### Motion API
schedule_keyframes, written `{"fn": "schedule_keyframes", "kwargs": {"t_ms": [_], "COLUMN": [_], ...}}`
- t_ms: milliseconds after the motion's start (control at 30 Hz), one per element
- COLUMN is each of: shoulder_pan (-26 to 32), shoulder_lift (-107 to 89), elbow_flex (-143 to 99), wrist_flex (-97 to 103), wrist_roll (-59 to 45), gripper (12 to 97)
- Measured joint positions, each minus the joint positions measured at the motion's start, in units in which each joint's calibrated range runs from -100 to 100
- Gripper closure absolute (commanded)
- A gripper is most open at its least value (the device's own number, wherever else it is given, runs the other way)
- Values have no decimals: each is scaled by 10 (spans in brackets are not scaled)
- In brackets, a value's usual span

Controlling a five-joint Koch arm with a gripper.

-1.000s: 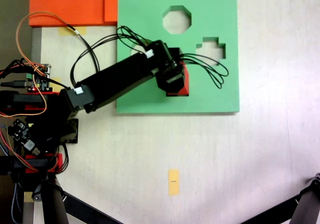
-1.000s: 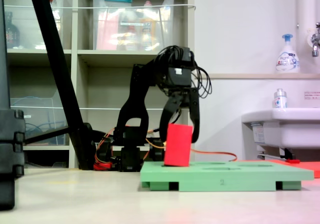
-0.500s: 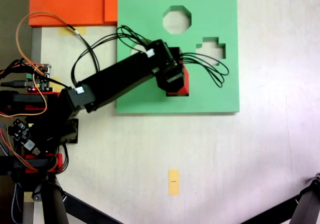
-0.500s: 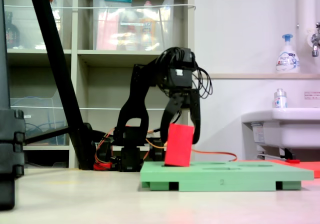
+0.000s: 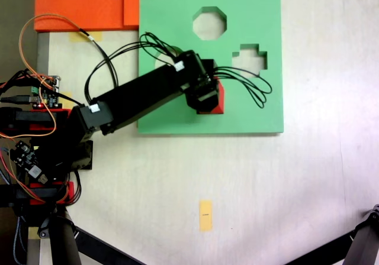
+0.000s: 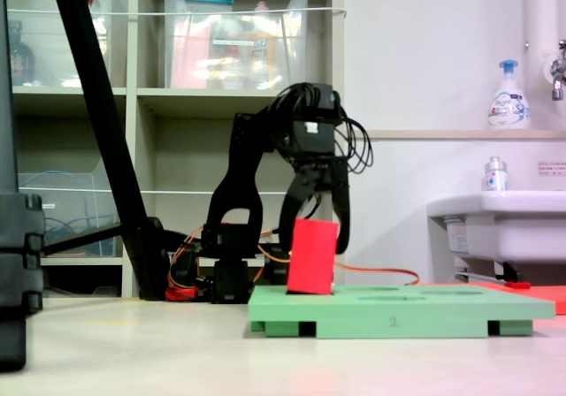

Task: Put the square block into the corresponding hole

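In a fixed view from above we see the green foam board (image 5: 249, 108) lying flat on the pale table (image 5: 266, 188), with the black arm (image 5: 142, 93) reaching across it from the left. The gripper (image 5: 208, 99) hangs over the lower middle of the board, and the square block (image 5: 218, 100) shows as a red sliver at its right edge, mostly covered by the gripper body. From the side, in a fixed view at table height, we see the square block (image 6: 309, 256) standing on the left part of the green foam board (image 6: 398, 312), leaning slightly to the right, its bottom edge at the board's top surface. The gripper (image 6: 311, 237) straddles it with one finger on each side, jaws spread about the block's width; we cannot tell whether the fingers press on the block or merely flank it. The corresponding hole is hidden beneath the block and gripper, so we cannot tell how far the block has entered it. On the board we also see an octagonal cutout (image 5: 209, 23) near the top and a cross-shaped cutout (image 5: 249, 59) to the right. Orange foam sheets (image 5: 89, 5) lie at the upper left of the table, touching the board's corner.
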Motion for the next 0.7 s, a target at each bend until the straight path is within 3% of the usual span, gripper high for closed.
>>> {"fn": "schedule_keyframes", "kwargs": {"t_ms": [700], "shoulder_pan": [8], "shoulder_lift": [63], "elbow_flex": [-17], "wrist_flex": [4], "wrist_roll": [0], "gripper": [787]}}
